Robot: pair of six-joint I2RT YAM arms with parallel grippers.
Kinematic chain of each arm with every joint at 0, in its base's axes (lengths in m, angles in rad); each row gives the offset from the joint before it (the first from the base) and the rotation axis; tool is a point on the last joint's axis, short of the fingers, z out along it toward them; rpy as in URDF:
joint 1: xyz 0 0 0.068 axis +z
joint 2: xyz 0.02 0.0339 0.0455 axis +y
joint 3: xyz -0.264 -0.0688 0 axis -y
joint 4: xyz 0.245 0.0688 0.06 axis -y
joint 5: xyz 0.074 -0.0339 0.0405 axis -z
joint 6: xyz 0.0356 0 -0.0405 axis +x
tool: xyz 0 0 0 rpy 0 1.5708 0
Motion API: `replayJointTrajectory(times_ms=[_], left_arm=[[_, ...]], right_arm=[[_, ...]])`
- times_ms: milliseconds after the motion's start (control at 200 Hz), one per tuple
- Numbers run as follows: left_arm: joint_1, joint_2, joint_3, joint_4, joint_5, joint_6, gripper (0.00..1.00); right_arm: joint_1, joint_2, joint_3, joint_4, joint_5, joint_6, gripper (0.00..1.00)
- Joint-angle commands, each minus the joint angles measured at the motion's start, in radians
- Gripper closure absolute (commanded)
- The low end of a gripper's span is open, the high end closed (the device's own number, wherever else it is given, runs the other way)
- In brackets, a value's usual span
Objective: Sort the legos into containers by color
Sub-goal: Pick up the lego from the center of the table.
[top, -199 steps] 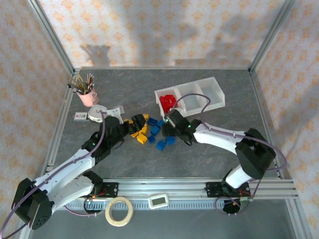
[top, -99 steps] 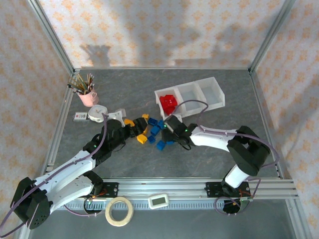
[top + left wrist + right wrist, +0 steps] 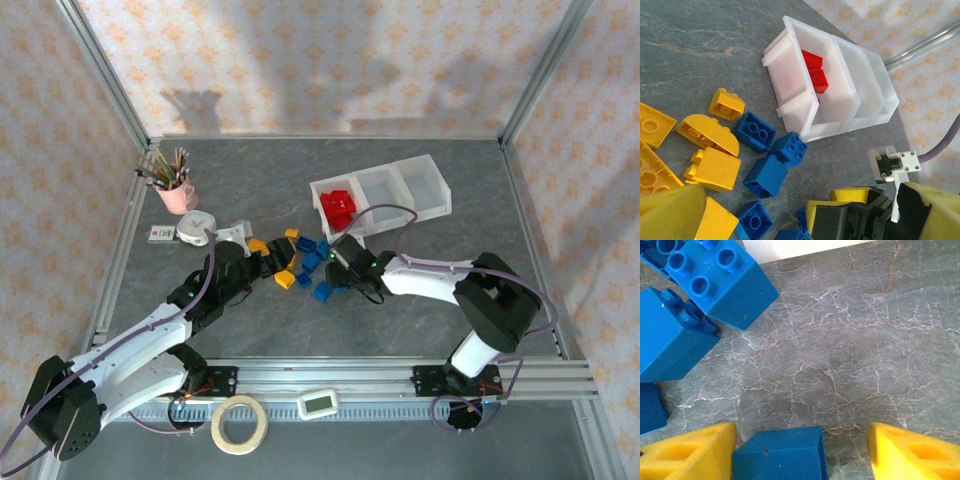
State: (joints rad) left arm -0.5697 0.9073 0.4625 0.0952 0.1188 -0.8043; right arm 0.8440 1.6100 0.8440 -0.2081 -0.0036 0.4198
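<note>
Three joined white bins (image 3: 425, 190), red legos (image 3: 338, 207) in the left-end one

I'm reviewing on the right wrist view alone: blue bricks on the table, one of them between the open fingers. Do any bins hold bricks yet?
Observer: Yes, the bin nearest the pile holds red bricks.
Operator: And the other two bins?
Observer: The middle bin and end bin look empty from the top view.
Operator: Where is the left gripper?
Observer: The left gripper is open, well above the yellow bricks.
</note>
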Motion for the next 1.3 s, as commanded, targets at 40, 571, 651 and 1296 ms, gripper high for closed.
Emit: replayJointTrajectory(times_ms=[40,571,651,1296], left_arm=[[-0.005,0.002,-0.010,0.011,-0.019,-0.006,0.01],[-0.005,-0.011,-0.002,-0.006,-0.029,0.001,0.01],[-0.006,-0.010,-0.002,-0.009,-0.031,0.000,0.01],[-0.007,0.010,0.028,0.003,-0.014,0.003,0.01]], right_arm=[[0.003,-0.034,-0.037,-0.058,0.055,0.011,0.36],[0.003,0.039,0.012,-0.046,-0.033,-0.012,0.35],[0.002,0.035,0.008,-0.053,-0.031,-0.012,0.37],[-0.020,-0.084,0.029,-0.091,0.003,-0.013,0.58]])
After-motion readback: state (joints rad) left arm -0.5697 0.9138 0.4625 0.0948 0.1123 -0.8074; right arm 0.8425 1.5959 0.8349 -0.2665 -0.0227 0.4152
